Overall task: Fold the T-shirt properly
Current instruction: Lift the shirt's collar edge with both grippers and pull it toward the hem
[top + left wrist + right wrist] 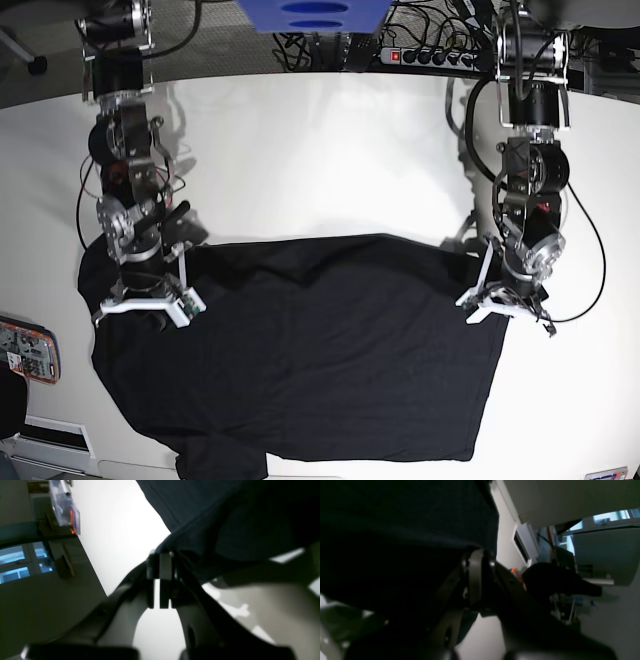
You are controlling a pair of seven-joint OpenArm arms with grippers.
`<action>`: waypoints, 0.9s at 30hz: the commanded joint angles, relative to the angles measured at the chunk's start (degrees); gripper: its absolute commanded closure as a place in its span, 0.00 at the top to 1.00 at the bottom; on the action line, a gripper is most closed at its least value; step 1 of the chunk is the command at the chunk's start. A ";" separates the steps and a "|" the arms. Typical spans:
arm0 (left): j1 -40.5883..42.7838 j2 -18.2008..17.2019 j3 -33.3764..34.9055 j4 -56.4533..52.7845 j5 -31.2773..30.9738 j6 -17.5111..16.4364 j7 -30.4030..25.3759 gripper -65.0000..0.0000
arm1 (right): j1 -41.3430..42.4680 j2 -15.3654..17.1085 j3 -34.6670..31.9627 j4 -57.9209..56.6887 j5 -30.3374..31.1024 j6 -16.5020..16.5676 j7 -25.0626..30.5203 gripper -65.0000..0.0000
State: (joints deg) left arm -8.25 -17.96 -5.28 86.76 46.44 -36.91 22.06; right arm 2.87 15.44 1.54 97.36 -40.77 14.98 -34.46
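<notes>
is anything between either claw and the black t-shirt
Nothing visible. The left claw is shut on the T-shirt edge, and the right claw is shut on the cloth at the opposite side.

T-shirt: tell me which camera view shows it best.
The base view: it shows almost the whole black T-shirt spread on the white table, with both arms at its upper edge. The left wrist view shows only a dark fold at the closed left gripper; the right wrist view only dark cloth filling its left side.

White table [330, 150], black T-shirt [320, 350] spread across it
</notes>
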 commanded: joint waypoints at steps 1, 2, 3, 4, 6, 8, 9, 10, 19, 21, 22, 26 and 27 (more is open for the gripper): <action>-1.90 -0.81 -0.22 -0.30 0.20 0.91 -0.22 0.00 | 1.65 0.60 0.26 -0.44 -0.41 -1.14 0.83 0.00; -2.43 -0.90 -0.22 -1.18 0.20 0.91 -0.22 0.00 | 2.00 0.60 0.26 -1.93 -0.41 -1.14 0.83 0.00; -2.96 -0.90 -0.22 -2.06 0.20 0.91 -0.22 0.00 | 2.27 0.60 0.26 -3.25 -0.41 -1.14 0.83 0.00; -3.66 -0.99 -0.22 -2.94 0.20 0.91 -0.22 0.00 | 2.88 0.60 0.26 -4.92 -0.41 -1.14 0.83 0.00; -5.33 -0.99 -0.13 -4.87 0.20 0.91 -0.31 0.00 | 4.29 0.60 0.26 -8.61 -0.41 -1.14 0.92 0.00; -6.47 -0.90 -0.04 -6.72 0.20 0.91 -0.31 0.00 | 4.99 0.60 0.26 -11.69 -0.50 -1.14 0.92 0.00; -7.00 -0.90 -0.04 -7.77 0.20 0.91 -0.31 0.00 | 5.35 0.60 0.26 -13.36 -0.50 -1.14 1.09 0.00; -7.53 -0.90 -0.04 -8.65 0.20 0.91 -0.31 0.00 | 5.35 0.60 0.26 -14.68 -0.50 -1.14 1.62 0.00; -8.50 -2.13 0.05 -10.59 0.29 7.32 -0.48 0.00 | 6.22 0.60 0.44 -20.57 -0.50 -1.22 4.08 0.00; -8.50 -2.13 -0.04 -10.59 0.29 8.03 -2.15 0.00 | 8.07 0.60 0.44 -20.39 -0.50 -1.22 4.08 0.00; -8.50 -2.13 -0.13 -10.59 0.29 8.38 -3.12 0.00 | 8.86 0.60 0.44 -20.39 -0.59 -1.22 4.08 0.00; -8.50 -2.13 -0.13 -10.59 0.29 9.87 -4.88 0.00 | 12.03 0.60 0.35 -20.66 -0.59 -1.22 4.08 0.00; -8.50 -2.13 -0.04 -10.67 0.29 9.87 -4.88 0.00 | 12.73 0.60 0.35 -20.66 -0.59 -1.22 4.08 0.00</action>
State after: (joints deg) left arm -15.27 -19.40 -5.15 75.24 46.46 -28.21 17.37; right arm 14.35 15.42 1.61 75.68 -40.99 14.39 -30.76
